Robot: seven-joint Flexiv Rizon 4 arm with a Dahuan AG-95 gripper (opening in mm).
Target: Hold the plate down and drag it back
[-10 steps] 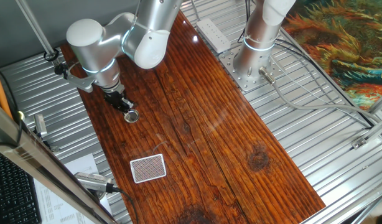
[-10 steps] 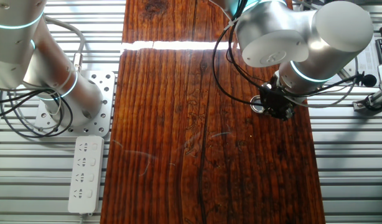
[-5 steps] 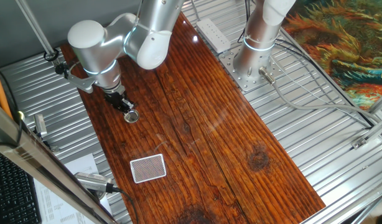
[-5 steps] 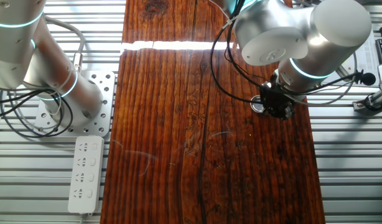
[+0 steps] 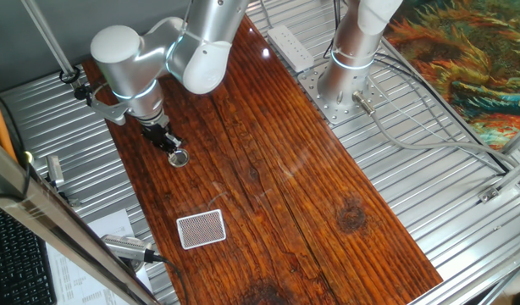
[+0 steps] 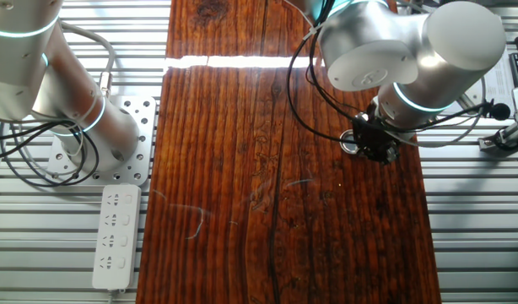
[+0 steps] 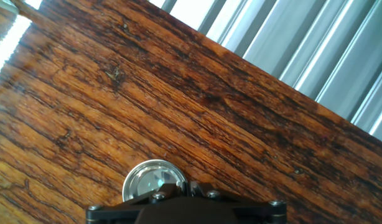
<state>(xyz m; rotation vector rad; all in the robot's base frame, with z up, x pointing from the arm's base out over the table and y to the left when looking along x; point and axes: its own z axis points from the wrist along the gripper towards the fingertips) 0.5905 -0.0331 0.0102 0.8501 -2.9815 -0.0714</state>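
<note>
Your tool [image 5: 170, 150] stands at the near-left edge of the tabletop [image 5: 294, 169], tip lowered onto the plate [image 5: 180, 158]. In the hand view the dark tool body [image 7: 185, 208] covers the lower rim of the plate [image 7: 150, 180], so contact at the plate's 6 o'clock edge appears made, though the touching point itself is hidden. You cannot tell from any view whether the fingers are closed or parted; nothing is gripped between them as far as the views show.

The plate lies flat on the wood, close to the tabletop's long edge beside the ribbed metal frame [image 5: 57, 110]. In the other fixed view only a sliver of the plate [image 6: 348, 145] shows at the 9 o'clock side of the tool [image 6: 373, 145], the rest being masked by the wrist.

The patterned card [image 5: 201, 229] lies well apart, at about 5 o'clock from the plate in the one fixed view, and is not involved.

Status, judged: approach and press-down look complete. The drag backward is what remains; how much of it is done cannot be read here. Maintain downward pressure so that the small disc does not slip from under the tip.
</note>
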